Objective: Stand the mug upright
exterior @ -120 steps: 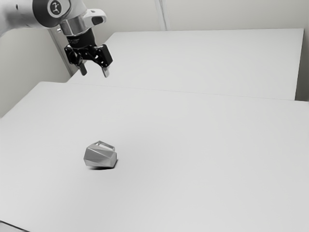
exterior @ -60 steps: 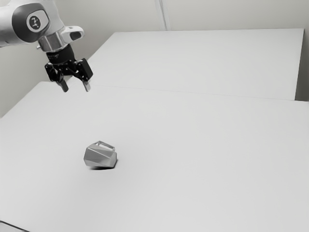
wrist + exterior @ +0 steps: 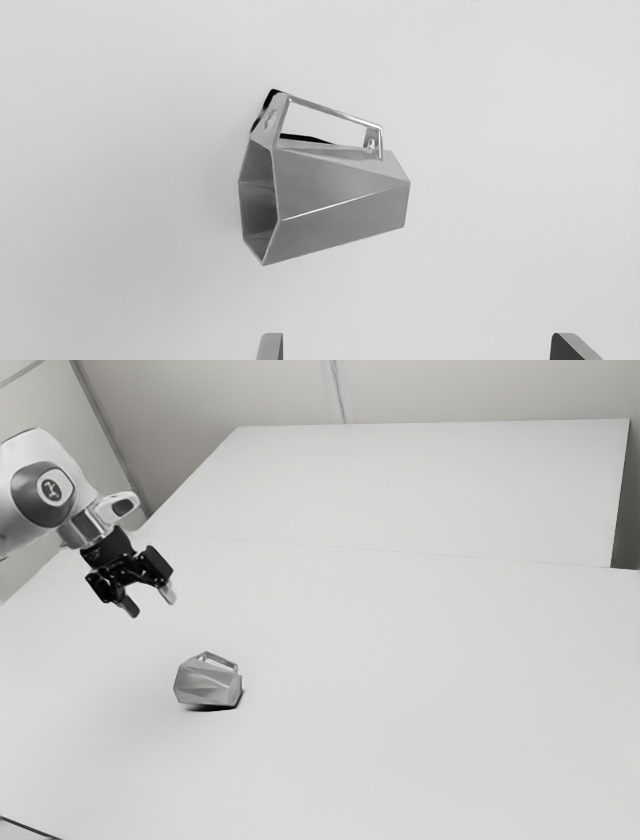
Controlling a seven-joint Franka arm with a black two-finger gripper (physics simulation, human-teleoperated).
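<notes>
My gripper (image 3: 151,604) hangs open above the table, up and toward the exterior view's left from the mug (image 3: 207,684), touching nothing. The grey faceted mug lies on its side on the table. From the wrist view the mug (image 3: 335,195) shows its hollow mouth at its wider end, and its angular handle runs along one side of the body. The two fingertips of the gripper (image 3: 417,345) stand wide apart with bare tabletop between them.
The white table (image 3: 400,690) spreads around the mug, and another white surface (image 3: 420,485) lies behind it. A dark thin edge (image 3: 30,828) crosses the exterior view's lower left corner.
My gripper has come down and toward the exterior view's left, closer to the mug, its fingers still apart. The mug has stayed where it was.
</notes>
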